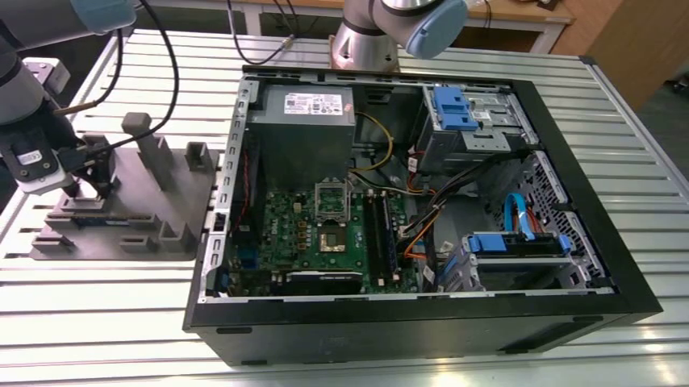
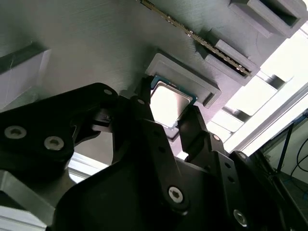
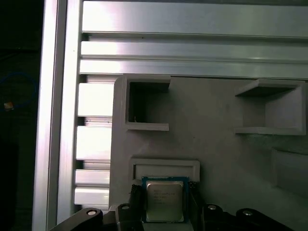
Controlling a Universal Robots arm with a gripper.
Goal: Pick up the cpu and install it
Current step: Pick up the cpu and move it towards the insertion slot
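So the gripper (image 1: 84, 187) is parked over the grey fixture block (image 1: 135, 181) on the exterior view's left, fingers (image 3: 136, 199) closed on the cpu (image 3: 164, 200), which sits flat in its pocket right between them, well apart from the PC case (image 1: 431, 326).

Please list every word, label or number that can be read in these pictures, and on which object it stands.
None can be read.
cpu: printed lines on its metal top, too blurred to read.
power supply label: print too small to read.
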